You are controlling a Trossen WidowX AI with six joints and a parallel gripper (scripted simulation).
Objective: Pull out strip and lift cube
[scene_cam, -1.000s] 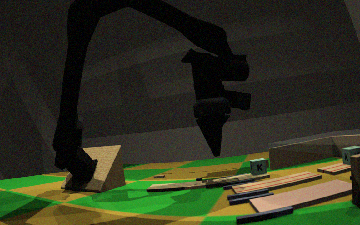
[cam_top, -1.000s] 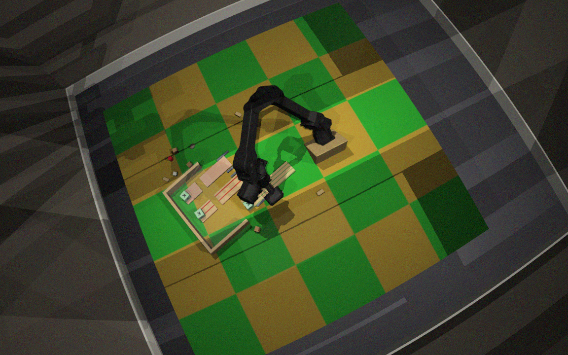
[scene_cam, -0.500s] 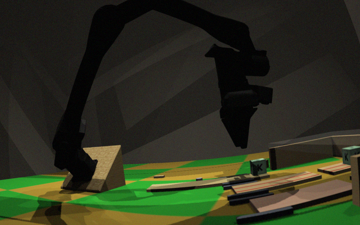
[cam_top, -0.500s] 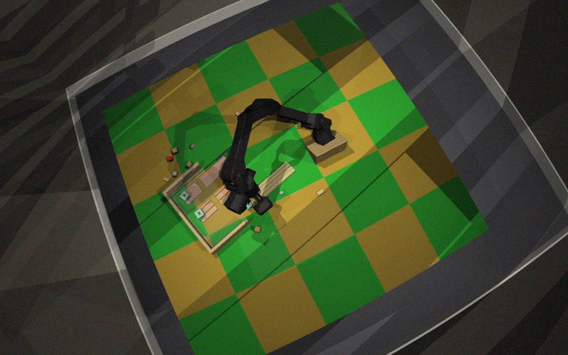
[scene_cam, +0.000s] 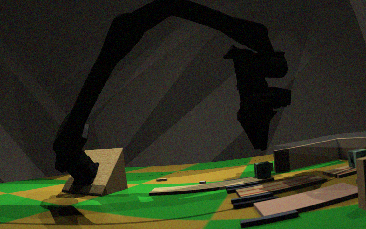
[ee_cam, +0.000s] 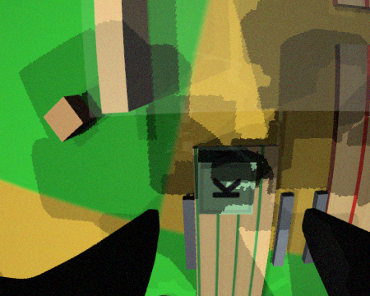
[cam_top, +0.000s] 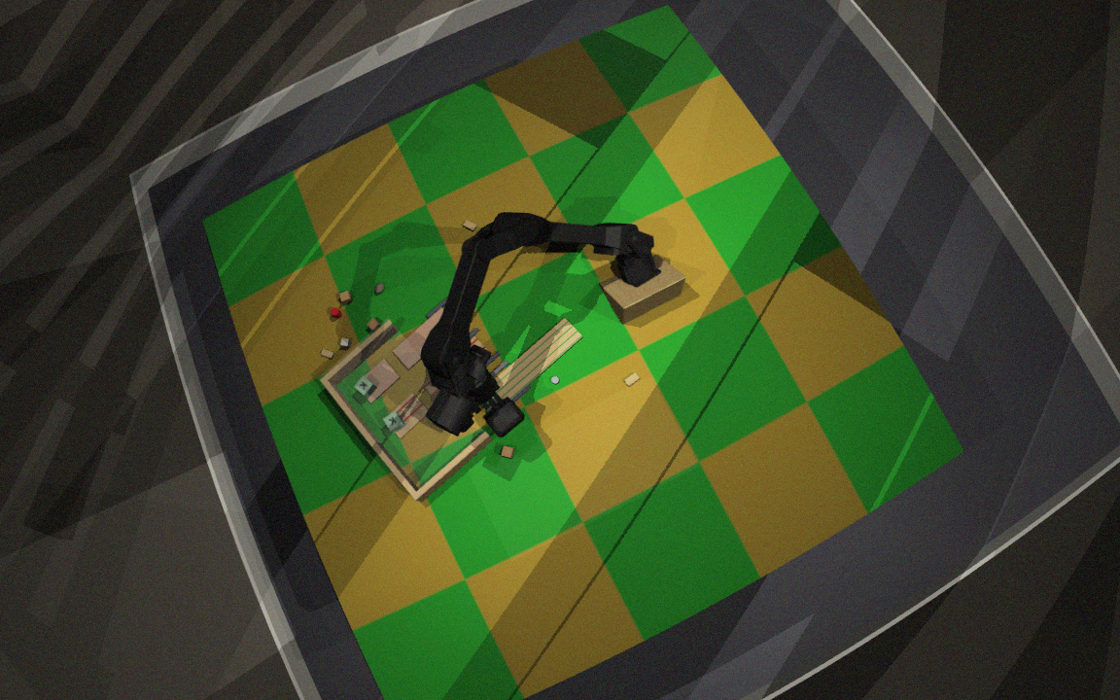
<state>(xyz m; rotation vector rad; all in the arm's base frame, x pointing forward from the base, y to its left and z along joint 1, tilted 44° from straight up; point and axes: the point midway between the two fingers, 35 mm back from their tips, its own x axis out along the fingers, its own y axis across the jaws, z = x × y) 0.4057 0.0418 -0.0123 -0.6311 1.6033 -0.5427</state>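
Note:
The green-lined strip (cam_top: 557,337) (scene_cam: 184,188) (ee_cam: 227,259) is in one piece, between dark guide bars. The K cube (scene_cam: 263,170) (ee_cam: 226,197) stands on its far end; my arm hides it in the top view. My gripper (scene_cam: 261,149) (ee_cam: 233,219) is open and empty, pointing down above the strip, its fingers either side of it in the wrist view. The red-lined strip (scene_cam: 281,186) (ee_cam: 345,173) and the pink strip (cam_top: 418,341) (scene_cam: 306,197) each have a gap before a separate far piece. Two more cubes, one (cam_top: 364,385) and another (cam_top: 393,421), stand on those pieces.
A low wooden wall (cam_top: 372,448) (ee_cam: 111,62) with clear panels surrounds the far ends. A small brown block (cam_top: 507,451) (ee_cam: 63,119) lies outside the wall's end. A grey disc (cam_top: 555,379) lies beside the green-lined strip. Guide bars (ee_cam: 283,230) (scene_cam: 269,219) flank the strips.

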